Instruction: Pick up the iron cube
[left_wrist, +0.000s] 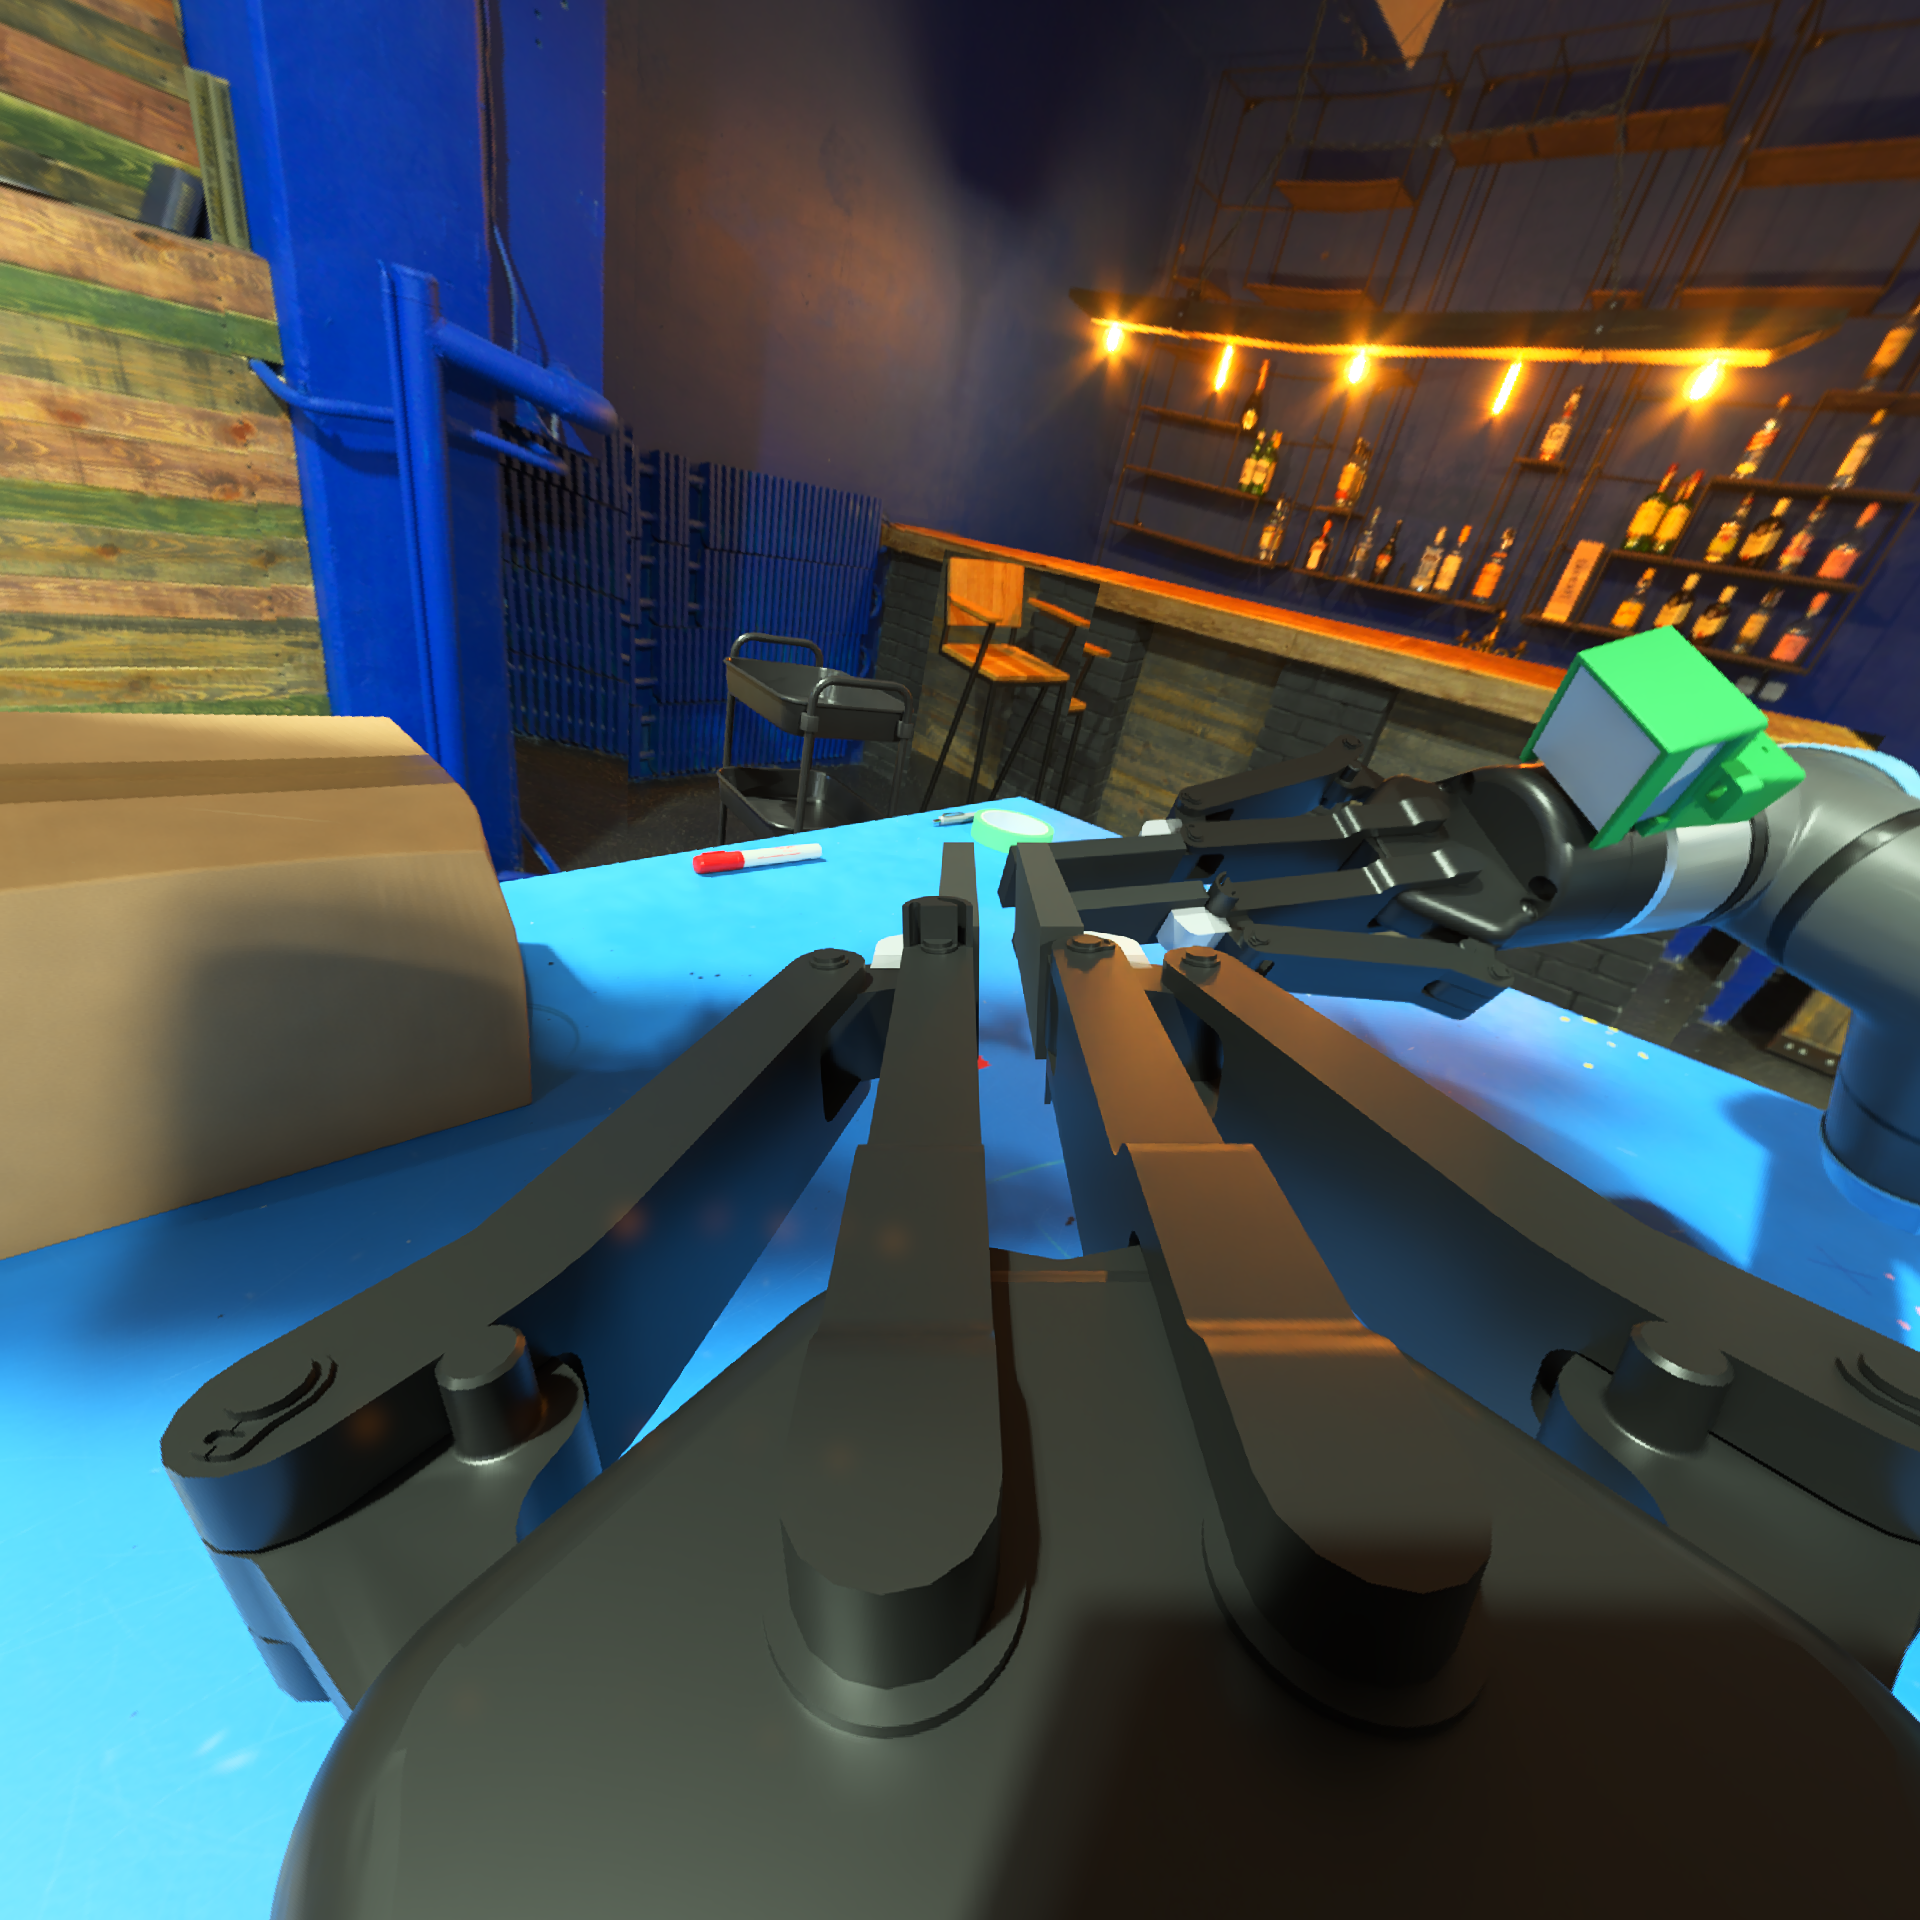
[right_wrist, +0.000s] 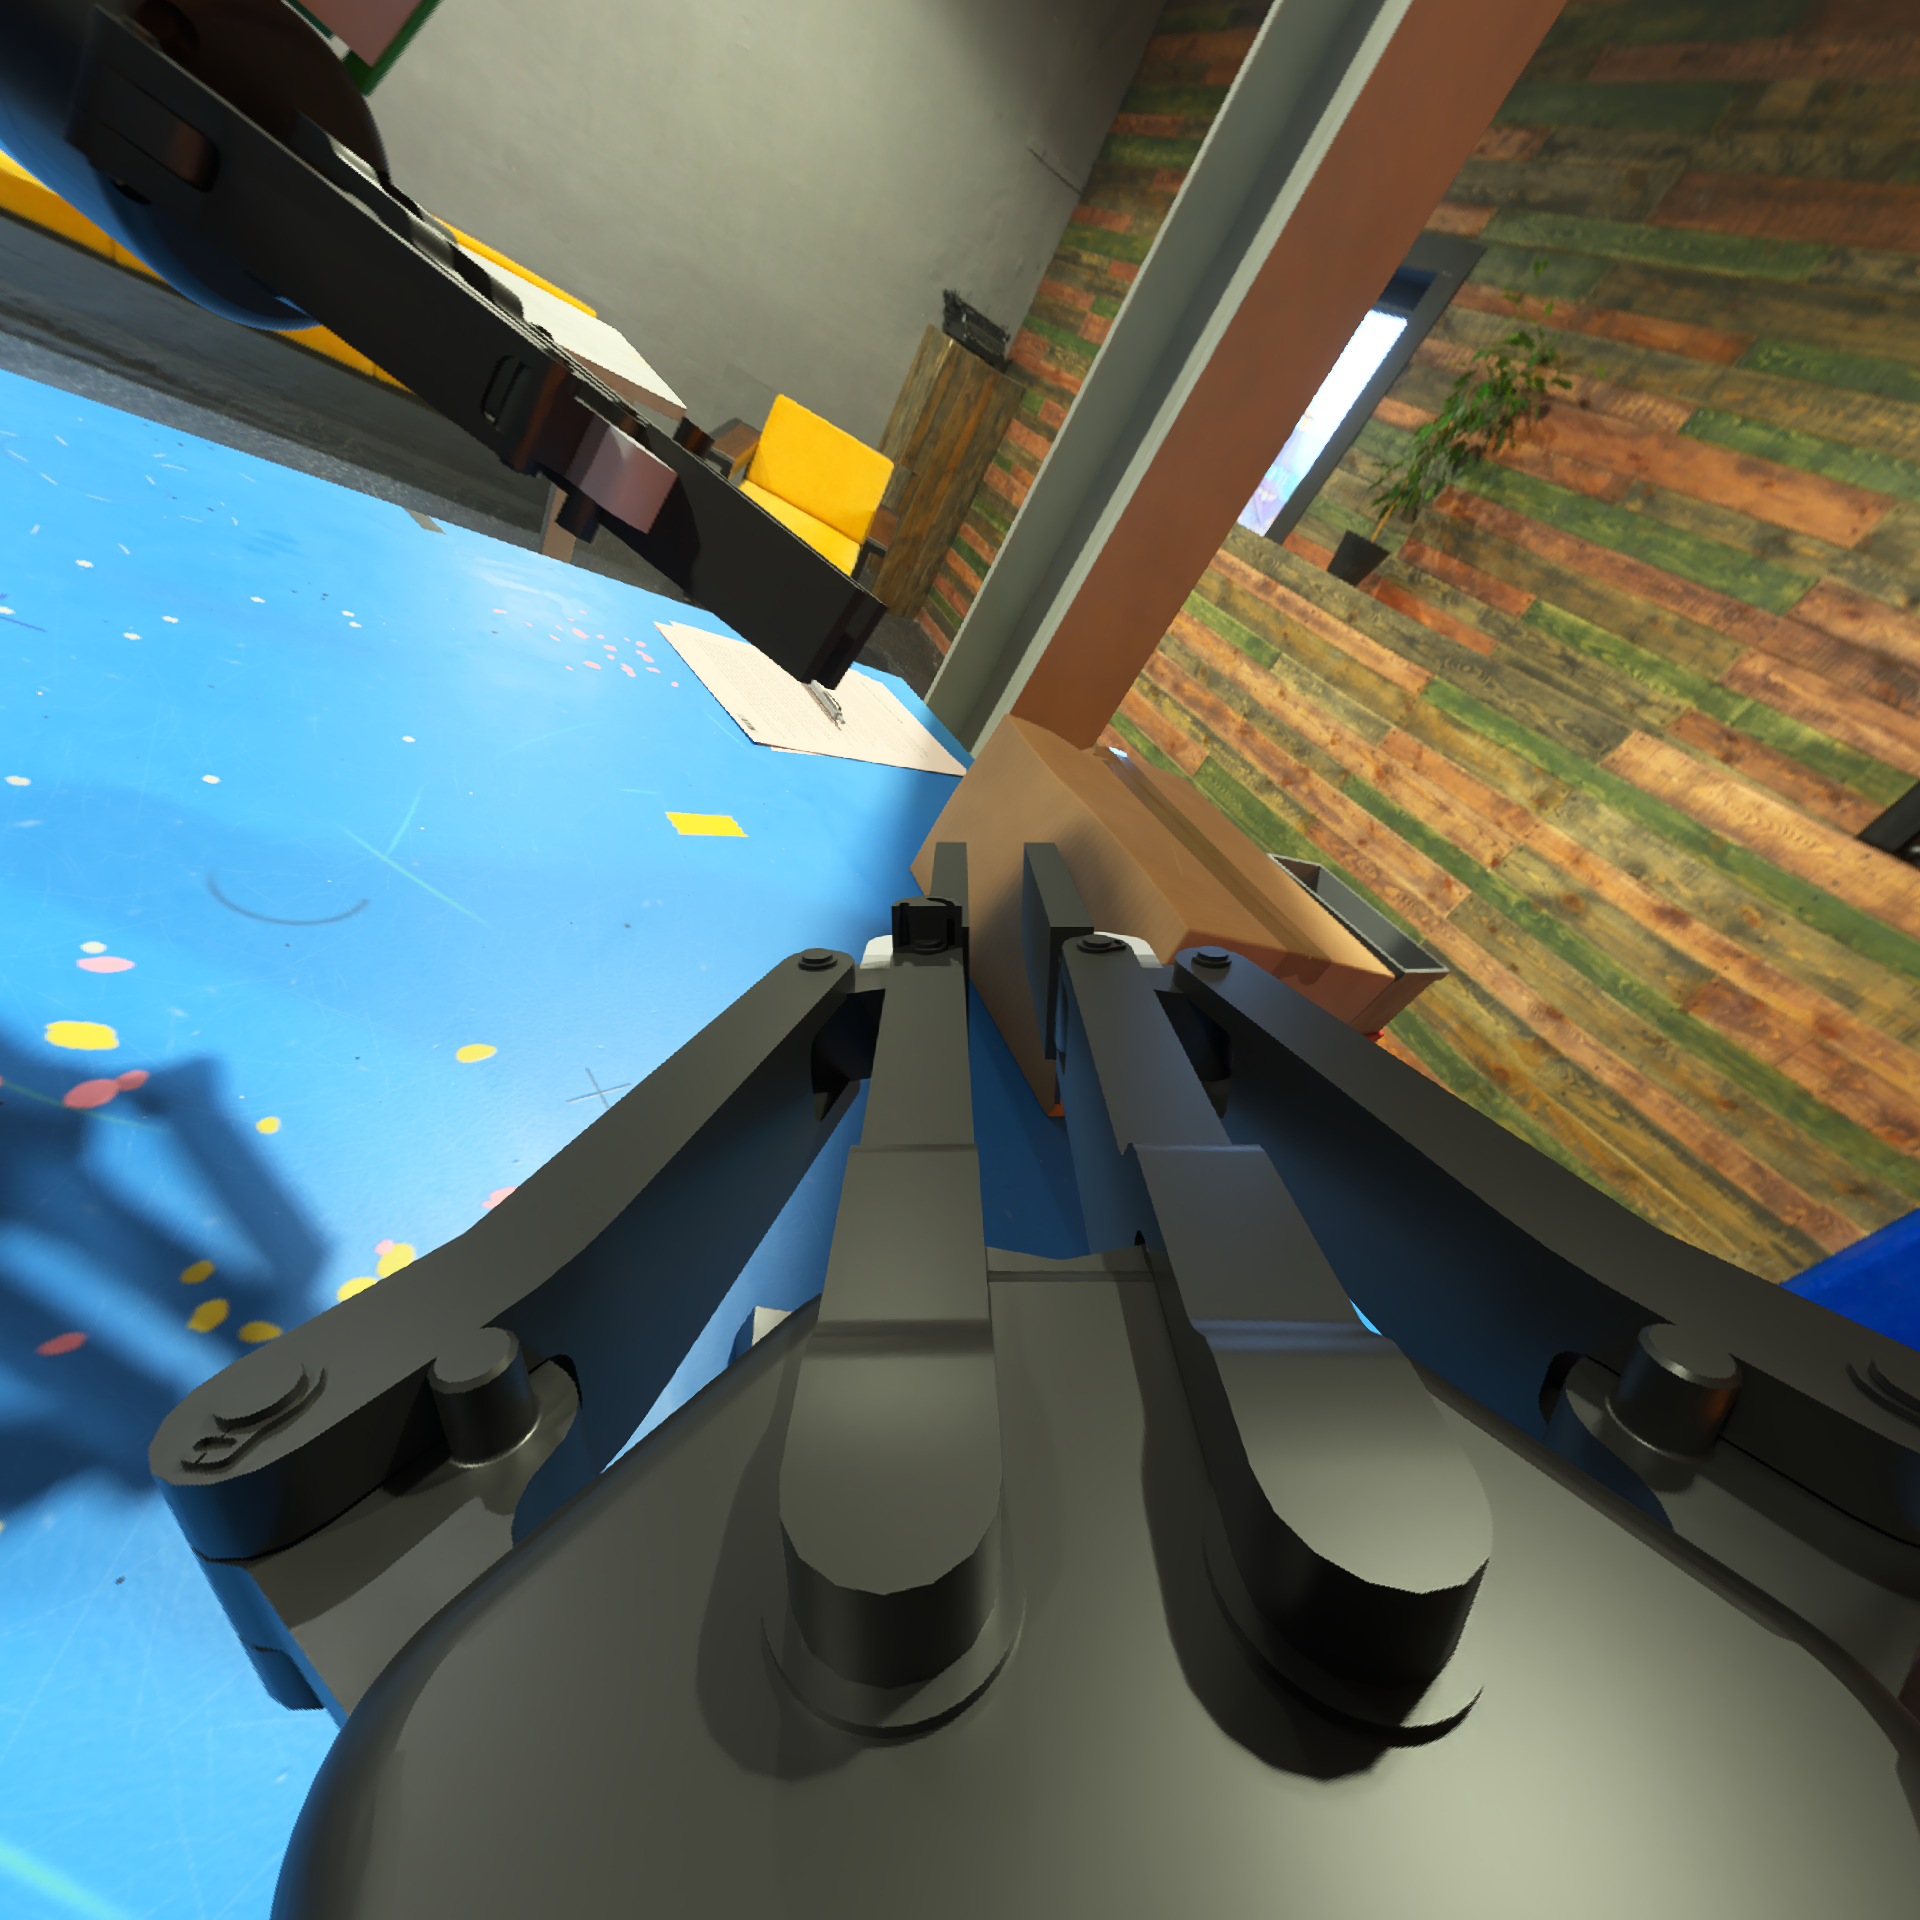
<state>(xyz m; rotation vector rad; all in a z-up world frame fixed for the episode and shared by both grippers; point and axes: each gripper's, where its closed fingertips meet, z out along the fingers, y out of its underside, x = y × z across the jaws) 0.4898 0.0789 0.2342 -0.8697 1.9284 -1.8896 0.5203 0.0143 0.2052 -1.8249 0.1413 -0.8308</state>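
I see no iron cube in either view. My left gripper (left_wrist: 992, 873) hovers low over the blue table (left_wrist: 675, 935), its jaws drawn nearly together with only a narrow gap and nothing visible between them. My right gripper (right_wrist: 995, 868) stands the same way, nearly closed and empty, tilted over the table (right_wrist: 312, 727) and pointing at a cardboard box (right_wrist: 1143, 883). In the left wrist view the right gripper (left_wrist: 1039, 883) reaches in from the right, its tips close to my left fingertips. In the right wrist view the left gripper (right_wrist: 821, 634) crosses the upper left.
The cardboard box (left_wrist: 239, 935) stands on the left of the table. A red-and-white marker (left_wrist: 756, 858) and a green tape roll (left_wrist: 1013, 828) lie at the far edge. A clipboard with paper (right_wrist: 821, 717) and a yellow note (right_wrist: 707, 824) lie on the table.
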